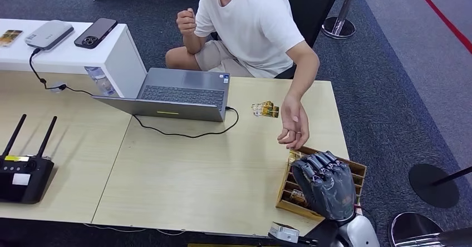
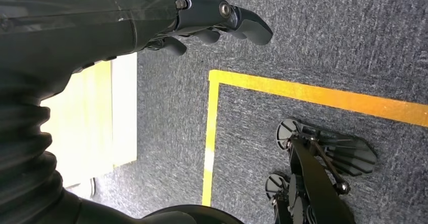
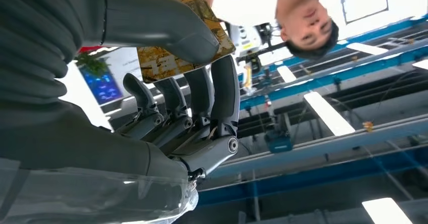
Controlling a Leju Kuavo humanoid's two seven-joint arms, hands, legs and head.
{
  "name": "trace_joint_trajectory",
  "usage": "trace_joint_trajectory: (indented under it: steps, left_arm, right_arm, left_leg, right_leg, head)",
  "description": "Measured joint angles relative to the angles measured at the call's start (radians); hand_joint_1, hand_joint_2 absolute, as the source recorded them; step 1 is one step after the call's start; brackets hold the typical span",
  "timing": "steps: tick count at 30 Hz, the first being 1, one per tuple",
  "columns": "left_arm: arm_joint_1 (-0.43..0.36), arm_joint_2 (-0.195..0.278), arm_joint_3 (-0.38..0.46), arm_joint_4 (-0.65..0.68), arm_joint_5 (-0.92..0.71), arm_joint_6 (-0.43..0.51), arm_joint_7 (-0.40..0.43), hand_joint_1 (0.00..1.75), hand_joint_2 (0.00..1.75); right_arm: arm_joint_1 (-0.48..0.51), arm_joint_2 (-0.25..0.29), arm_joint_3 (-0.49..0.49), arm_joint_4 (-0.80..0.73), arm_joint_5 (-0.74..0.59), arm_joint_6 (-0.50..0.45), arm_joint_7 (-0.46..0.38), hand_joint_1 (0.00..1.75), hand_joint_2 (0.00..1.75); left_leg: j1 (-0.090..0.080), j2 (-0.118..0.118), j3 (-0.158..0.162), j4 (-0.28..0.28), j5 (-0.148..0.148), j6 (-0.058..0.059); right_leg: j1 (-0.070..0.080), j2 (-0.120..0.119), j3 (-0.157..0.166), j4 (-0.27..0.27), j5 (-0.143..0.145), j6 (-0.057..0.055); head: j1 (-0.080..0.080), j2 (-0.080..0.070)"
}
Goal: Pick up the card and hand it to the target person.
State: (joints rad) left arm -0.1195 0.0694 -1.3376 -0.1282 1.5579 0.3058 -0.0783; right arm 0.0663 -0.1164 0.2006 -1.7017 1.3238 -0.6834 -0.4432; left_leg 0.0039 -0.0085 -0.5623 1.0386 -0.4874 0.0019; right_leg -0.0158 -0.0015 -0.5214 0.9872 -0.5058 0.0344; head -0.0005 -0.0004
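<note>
Pinching a gold-patterned card [image 3: 184, 42], right hand [image 3: 166, 98].

On the worktop [image 1: 222, 174], the laptop [image 1: 178, 94] sits left of a card [image 1: 265, 109]; the tray [image 1: 359, 170] lies at the right edge, under the right hand [image 1: 325, 183]. The router [image 1: 22, 172] stands far left.

- The card [image 3: 184, 37] is showing a gold and brown pattern.
- The right hand [image 1: 325, 184] is looking dark grey.
- The tabletop [image 1: 211, 174] is showing pale wood.
- The person's shirt [image 1: 253, 21] is appearing white.
- The floor tape [image 2: 303, 94] is running yellow across grey carpet [image 2: 328, 32].
</note>
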Motion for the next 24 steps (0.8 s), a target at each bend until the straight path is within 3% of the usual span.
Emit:
trace_joint_trajectory:
  steps: [10, 20, 24]
  left_arm:
    - [-0.005, 0.000, -0.034, 0.000, -0.006, 0.000, 0.011, 0.00, 1.75]
    - [-0.005, 0.000, -0.044, 0.000, -0.005, -0.003, 0.012, 0.00, 1.75]
    - [-0.005, 0.001, -0.056, 0.000, -0.006, -0.009, 0.010, 0.00, 1.75]
  right_arm:
    - [-0.161, 0.052, 0.081, 0.208, 0.022, -0.003, -0.024, 1.41, 1.75]
    - [-0.278, 0.104, 0.090, 0.332, 0.111, -0.004, -0.027, 1.41, 1.75]
    - [-0.310, 0.120, 0.090, 0.361, 0.138, -0.004, -0.003, 0.00, 1.75]
  left_leg:
    - [0.000, 0.000, 0.000, 0.000, 0.000, 0.000]
    - [0.000, 0.000, -0.001, 0.000, 0.000, 0.000]
    - [0.000, 0.000, 0.000, 0.000, 0.000, 0.000]
  right_leg:
    - [0.000, 0.000, 0.000, 0.000, 0.000, 0.000]
    - [0.000, 0.000, 0.000, 0.000, 0.000, 0.000]
    - [0.000, 0.000, 0.000, 0.000, 0.000, 0.000]
  head:
    - [0.000, 0.000]
    - [0.000, 0.000]
    - [0.000, 0.000]
